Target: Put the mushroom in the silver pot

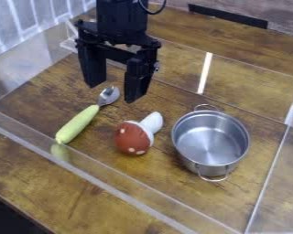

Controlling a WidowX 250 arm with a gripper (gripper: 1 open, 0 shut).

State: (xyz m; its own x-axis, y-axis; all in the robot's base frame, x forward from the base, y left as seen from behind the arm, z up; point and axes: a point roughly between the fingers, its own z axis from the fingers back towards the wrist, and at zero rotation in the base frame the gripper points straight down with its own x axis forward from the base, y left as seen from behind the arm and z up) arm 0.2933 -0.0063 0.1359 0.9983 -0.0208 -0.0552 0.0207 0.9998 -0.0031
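The mushroom lies on its side on the wooden table, red-brown spotted cap toward the front, white stem pointing back right. Just right of it stands the silver pot, shiny, empty inside, with small side handles. My gripper hangs above and behind the mushroom, pointing down, its two black fingers spread wide with nothing between them. It is open and clear of both the mushroom and the pot.
A metal spoon with a yellow-green handle lies left of the mushroom, its bowl under the gripper. Clear acrylic walls fence the table along the front, left and right sides.
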